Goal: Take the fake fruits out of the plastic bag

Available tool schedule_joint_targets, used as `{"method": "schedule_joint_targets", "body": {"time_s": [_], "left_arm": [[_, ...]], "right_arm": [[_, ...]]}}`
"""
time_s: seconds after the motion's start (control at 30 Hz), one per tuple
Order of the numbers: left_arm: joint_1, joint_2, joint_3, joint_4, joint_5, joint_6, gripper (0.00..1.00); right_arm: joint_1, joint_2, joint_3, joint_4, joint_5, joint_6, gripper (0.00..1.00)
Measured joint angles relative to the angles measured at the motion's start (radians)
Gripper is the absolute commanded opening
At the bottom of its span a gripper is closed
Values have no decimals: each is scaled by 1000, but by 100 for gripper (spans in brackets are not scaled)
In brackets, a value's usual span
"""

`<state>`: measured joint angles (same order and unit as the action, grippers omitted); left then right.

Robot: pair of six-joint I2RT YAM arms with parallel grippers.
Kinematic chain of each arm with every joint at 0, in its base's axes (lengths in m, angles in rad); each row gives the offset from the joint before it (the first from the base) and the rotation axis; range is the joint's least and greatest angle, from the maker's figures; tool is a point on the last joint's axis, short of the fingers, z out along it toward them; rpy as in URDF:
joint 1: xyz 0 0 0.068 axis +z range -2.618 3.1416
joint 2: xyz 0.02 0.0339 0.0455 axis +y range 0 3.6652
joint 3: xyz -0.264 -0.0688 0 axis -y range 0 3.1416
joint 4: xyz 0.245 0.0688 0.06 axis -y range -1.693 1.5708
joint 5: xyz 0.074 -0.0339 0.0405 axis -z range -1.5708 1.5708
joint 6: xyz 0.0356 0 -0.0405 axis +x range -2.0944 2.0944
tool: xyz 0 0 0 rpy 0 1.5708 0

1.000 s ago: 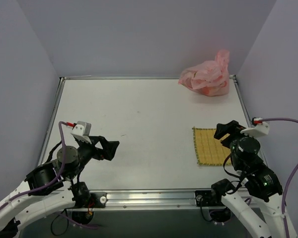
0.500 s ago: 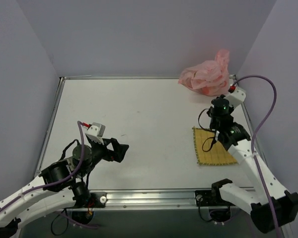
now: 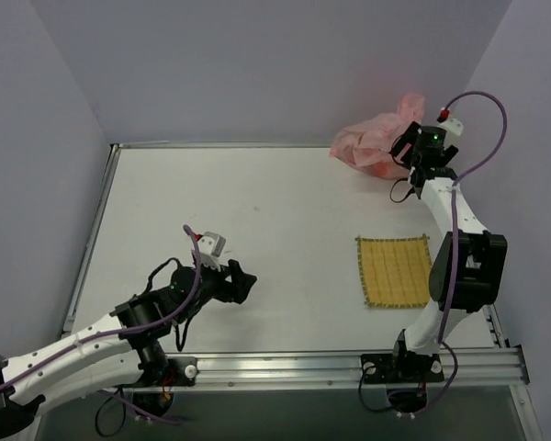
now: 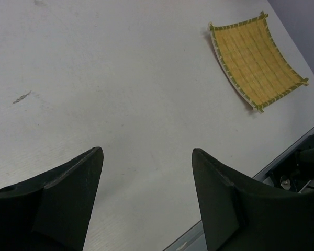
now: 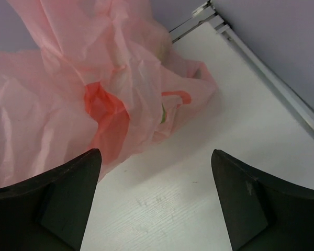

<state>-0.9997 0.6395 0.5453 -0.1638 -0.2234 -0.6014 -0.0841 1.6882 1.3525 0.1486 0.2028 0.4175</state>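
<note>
The left gripper [image 3: 241, 283], jaws apart and empty, has crept toward the table's [image 3: 257, 193] middle. The right gripper [image 3: 407, 147], also spread, has swung from near the yellow mat [image 3: 393, 271] to the plastic bag [image 3: 376, 145] in the far right corner. The fake fruits lie hidden inside the bag, so a grasp looks likely next.

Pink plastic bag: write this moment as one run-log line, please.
right tool open, facing crinkled pink plastic bag | left tool open, above white table

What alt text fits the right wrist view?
A crinkled pink plastic bag lies on the white table, filling the upper left, just ahead of the right gripper, which is open and holds nothing. Contents unclear.
</note>
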Motion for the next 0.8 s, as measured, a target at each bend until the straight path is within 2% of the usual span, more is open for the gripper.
{"method": "schedule_joint_targets", "body": {"time_s": [0.07,0.13,0.3,0.47,0.5,0.53,0.6,0.63,0.7,0.73,0.8], "left_arm": [[-1,54,0,37,10,1,67],[-1,111,0,66,17,5,67],[-1,239,16,133,33,24,67],[-1,351,103,175,43,49,69],[-1,375,126,183,43,53,71],[-1,395,146,191,43,59,72],[3,436,183,207,43,69,75],[8,459,202,213,48,74,77],[29,521,251,225,70,79,79],[45,557,278,237,81,81,83],[92,649,348,251,121,84,86]], "right_arm": [[0,49,5,23,-44,-19,74],[-2,90,9,33,-98,-26,73],[-8,124,-14,97,-172,-22,85],[-14,185,26,163,-283,-45,85],[-14,200,32,174,-304,-53,82],[-14,215,38,184,-323,-60,79],[-14,251,64,192,-348,-79,55],[-14,274,85,193,-354,-86,24],[-14,316,129,199,-363,-100,10],[-14,322,129,208,-365,-99,7],[-13,309,93,225,-365,-97,3]]}}
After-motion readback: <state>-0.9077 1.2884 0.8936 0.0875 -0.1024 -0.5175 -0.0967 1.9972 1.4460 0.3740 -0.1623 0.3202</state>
